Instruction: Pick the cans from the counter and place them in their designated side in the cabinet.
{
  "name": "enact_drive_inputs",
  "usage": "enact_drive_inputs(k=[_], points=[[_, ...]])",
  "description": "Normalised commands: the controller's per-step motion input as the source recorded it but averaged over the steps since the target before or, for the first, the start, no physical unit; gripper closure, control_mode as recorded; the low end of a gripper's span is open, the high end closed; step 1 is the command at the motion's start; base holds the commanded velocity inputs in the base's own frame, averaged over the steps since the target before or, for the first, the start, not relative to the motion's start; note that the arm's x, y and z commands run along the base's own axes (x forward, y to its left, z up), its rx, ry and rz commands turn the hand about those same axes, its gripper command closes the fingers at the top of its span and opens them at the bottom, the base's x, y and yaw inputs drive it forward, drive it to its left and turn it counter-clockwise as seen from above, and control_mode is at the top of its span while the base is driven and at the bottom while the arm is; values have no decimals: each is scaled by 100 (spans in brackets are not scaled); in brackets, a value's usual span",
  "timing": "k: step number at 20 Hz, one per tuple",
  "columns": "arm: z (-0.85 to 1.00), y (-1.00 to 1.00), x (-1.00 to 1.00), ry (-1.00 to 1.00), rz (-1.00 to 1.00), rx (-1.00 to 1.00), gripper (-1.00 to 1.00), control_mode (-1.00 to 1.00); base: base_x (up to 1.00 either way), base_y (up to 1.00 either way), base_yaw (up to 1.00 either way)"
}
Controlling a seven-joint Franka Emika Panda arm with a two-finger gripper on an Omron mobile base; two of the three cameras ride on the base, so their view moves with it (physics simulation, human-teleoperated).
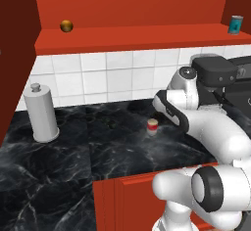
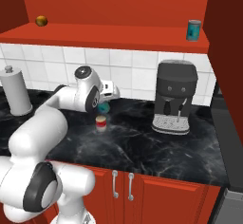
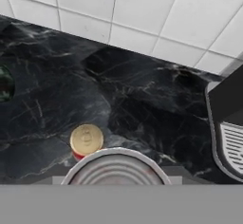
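Observation:
My gripper hangs just above the black marble counter, shut on a teal can. That can's silvery ribbed top sits at the bottom of the hand view. A red can with a cream top stands on the counter right below and in front of the gripper. Another teal can stands at the right end of the red cabinet's shelf.
A tall grey cylinder with a knob stands at the counter's left. A dark coffee machine stands to the right by the tiled wall. A golden-brown ball lies at the shelf's left end.

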Motion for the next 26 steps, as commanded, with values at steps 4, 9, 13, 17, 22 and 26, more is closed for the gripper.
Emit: enact_drive_inputs(k=[4,9,13,17,22,26], points=[[34,-5,-5,-6,-1,-4,100,-100,0,0,0],[34,-4,0,-6,-8,-5,100,-100,0,0,0],[33,-18,-1,-2,-11,0,100,-100,0,0,0],[32,-16,-1,-4,-6,0,100,-100,0,0,0],[19,-21,-1,-8,-2,5,100,-100,0,0,0],[26,-20,-6,-11,-4,10,100,-100,0,0,0]])
